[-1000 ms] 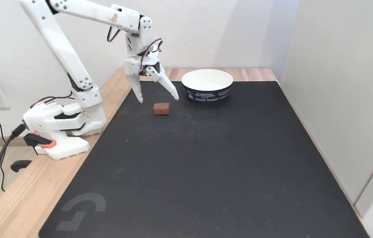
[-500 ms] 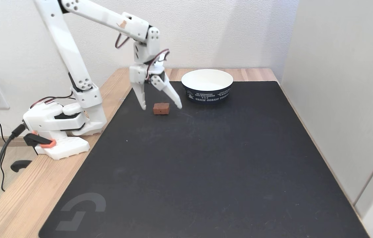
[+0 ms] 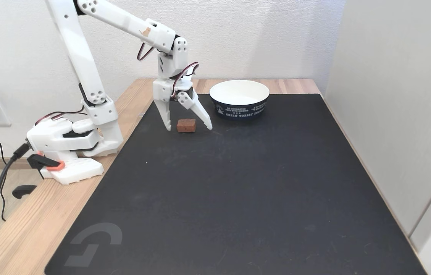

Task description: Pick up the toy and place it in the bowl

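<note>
**Claw astride the toy, not yet closed**

At the left edge of the wooden tabletop (image 3: 28, 225) stands the white arm's base (image 3: 64, 147), clamped to the wood. The arm reaches over to the far left part of the black mat (image 3: 238, 183).

The claw (image 3: 189, 127) points down with its two fingers spread wide apart and holds nothing. One fingertip is just left of the toy (image 3: 186, 125), the other just right of it, and both tips are about level with the toy, close to the mat. So the toy lies between the fingers, a little nearer to the left one. Its long axis runs left to right in the fixed view, the same line on which the fingers open, so I judge the claw would close on its two short ends.

The toy is a small reddish-brown block, like a brick, lying flat near the mat's far edge.

The bowl (image 3: 239, 99) stands near to its right, white inside, dark navy outside with white lettering, empty.
</note>
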Robot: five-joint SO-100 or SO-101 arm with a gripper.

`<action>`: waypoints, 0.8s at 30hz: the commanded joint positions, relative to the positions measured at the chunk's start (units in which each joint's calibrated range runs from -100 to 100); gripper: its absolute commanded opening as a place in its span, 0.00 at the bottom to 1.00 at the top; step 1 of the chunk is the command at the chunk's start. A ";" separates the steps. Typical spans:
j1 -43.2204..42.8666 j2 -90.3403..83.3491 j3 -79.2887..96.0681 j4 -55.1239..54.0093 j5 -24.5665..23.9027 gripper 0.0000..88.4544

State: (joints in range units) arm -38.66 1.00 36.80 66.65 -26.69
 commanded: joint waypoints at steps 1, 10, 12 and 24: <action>-0.28 0.46 -1.06 -2.05 0.07 0.49; -0.28 0.38 -1.06 -2.05 0.02 0.21; -0.28 0.29 -1.06 -2.05 0.02 0.18; -0.36 -1.04 -2.68 -2.05 0.07 0.08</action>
State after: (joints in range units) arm -38.33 1.00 35.10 64.29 -26.85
